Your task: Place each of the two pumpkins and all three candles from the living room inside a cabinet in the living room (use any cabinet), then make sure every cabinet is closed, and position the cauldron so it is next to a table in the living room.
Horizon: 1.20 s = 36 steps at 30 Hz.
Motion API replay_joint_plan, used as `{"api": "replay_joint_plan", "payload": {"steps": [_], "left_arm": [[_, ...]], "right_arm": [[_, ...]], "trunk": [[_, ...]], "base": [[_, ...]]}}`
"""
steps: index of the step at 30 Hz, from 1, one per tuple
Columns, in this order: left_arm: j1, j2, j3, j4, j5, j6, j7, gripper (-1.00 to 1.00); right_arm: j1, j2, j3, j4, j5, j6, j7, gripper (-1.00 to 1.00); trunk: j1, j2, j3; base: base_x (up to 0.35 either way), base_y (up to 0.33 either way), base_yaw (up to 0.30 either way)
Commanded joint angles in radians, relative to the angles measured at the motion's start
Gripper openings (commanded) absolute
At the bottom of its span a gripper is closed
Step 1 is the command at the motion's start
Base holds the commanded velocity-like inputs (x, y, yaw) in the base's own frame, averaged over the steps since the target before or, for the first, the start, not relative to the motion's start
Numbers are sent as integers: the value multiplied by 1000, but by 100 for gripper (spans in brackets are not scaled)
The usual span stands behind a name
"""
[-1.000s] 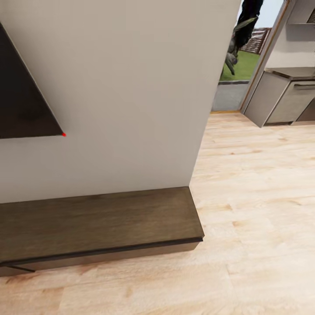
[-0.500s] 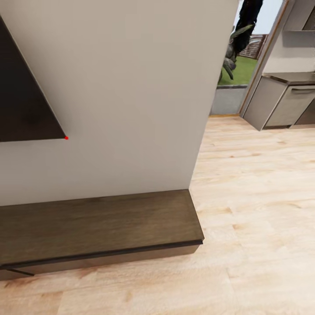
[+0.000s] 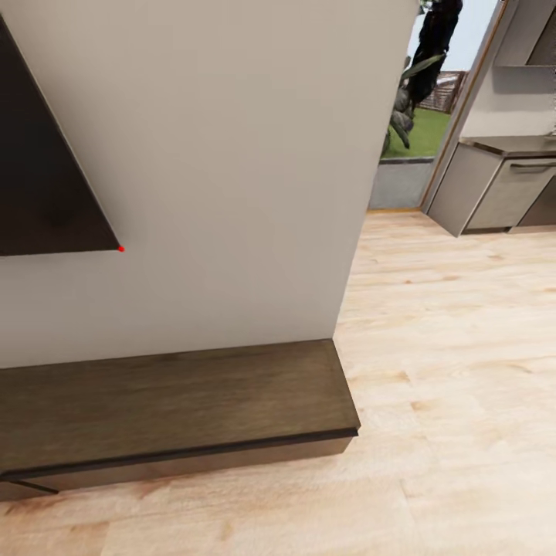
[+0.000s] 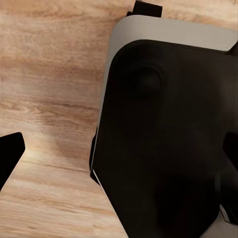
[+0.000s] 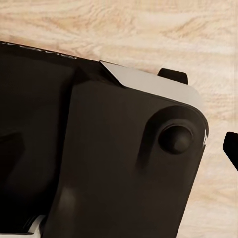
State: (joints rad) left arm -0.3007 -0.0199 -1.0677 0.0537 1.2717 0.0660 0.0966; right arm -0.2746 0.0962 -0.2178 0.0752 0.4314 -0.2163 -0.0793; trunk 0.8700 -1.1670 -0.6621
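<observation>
The long, low dark-brown cabinet [image 3: 177,401] lies along the foot of a pale wall [image 3: 232,170] in the head view, at about 7 o'clock in the picture, its flat front shut along most of its length; at the far 8 o'clock corner a thin dark edge angles away from the front, though whether that is a door ajar cannot be told. A dark wall-mounted panel [image 3: 46,193] hangs at 9 o'clock, with a small red dot at its lower corner. Light wooden flooring [image 3: 448,371] spreads from 3 to 6 o'clock, and grey kitchen units [image 3: 502,189] with a bar handle stand at 2 o'clock beside a doorway [image 3: 413,116] open onto grass. In the left wrist view the camera points down at the floor and at the robot's black-and-grey base [image 4: 168,139], with a dark fingertip [image 4: 10,156] at the picture's edge; the right wrist view likewise looks down at the robot's base and planks, a dark fingertip [image 5: 232,146] at its margin. How far either gripper stands open cannot be told.
</observation>
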Motion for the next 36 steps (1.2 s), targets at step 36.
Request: {"api": "replay_joint_plan", "payload": {"steps": [36], "left_arm": [[0, 0, 0, 0, 0, 0, 0, 100]], "right_arm": [[0, 3, 0, 0, 0, 0, 0, 100]], "trunk": [[0, 0, 58]], "base": [[0, 0, 0]]}}
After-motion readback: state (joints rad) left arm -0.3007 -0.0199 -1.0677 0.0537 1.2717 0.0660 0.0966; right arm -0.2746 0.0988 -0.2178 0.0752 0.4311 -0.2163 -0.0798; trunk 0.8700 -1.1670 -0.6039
